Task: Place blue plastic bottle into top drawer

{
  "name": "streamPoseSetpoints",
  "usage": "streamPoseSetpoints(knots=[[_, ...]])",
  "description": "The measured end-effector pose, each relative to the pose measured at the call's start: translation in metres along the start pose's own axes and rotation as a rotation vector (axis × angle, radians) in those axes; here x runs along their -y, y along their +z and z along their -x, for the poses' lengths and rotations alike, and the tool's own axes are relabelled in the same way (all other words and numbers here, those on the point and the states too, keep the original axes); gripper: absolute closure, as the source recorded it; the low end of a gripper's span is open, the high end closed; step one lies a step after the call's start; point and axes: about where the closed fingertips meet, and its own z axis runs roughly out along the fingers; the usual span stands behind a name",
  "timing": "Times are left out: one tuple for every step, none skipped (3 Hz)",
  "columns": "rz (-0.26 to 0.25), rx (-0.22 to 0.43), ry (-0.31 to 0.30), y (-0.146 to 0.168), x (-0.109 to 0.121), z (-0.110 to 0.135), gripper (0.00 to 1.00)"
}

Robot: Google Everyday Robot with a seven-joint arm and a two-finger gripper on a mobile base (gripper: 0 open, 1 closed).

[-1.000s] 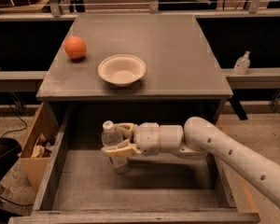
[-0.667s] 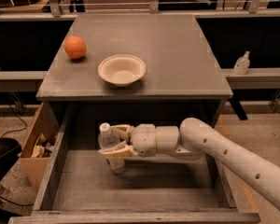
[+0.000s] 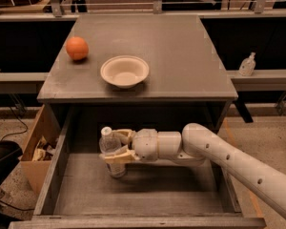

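- Grey and wide, the top drawer (image 3: pixel 148 194) stands pulled out below the front edge of the grey table (image 3: pixel 181 56), showing its flat bottom and low side walls.
- Inside the drawer, toward its back left part, the blue plastic bottle (image 3: pixel 110 149) stands upright with its white cap at the top and its pale label around the lower body.
- Whether the bottle's base rests on the drawer floor or hangs just above it cannot be told.
- The gripper (image 3: pixel 118 146) is inside the drawer at the bottle's right side, with its fingers clasped around the bottle's body, one finger (image 3: pixel 115 157) crossing in front of the label and the other behind, near the shoulder.
- The white arm (image 3: pixel 229 161) reaches into the drawer from the lower right, lying nearly level above the drawer floor.
- On the tabletop an orange (image 3: pixel 77 48) sits near the left edge, and a pale bowl (image 3: pixel 124 71) stands just to its right, nearer the front, apart from it.
- A tan cardboard box (image 3: pixel 38 142) stands on the floor against the drawer's left wall.
- A small clear pump dispenser (image 3: pixel 247 64) stands on the ledge to the right of the table.
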Motion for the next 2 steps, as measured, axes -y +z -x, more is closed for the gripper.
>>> streamPoseSetpoints(knots=[[0.004,0.000,-0.001,0.0016,-0.0009,0.0006,0.75],[0.008,0.001,-0.001,0.0032,-0.0019,0.0011,0.52]])
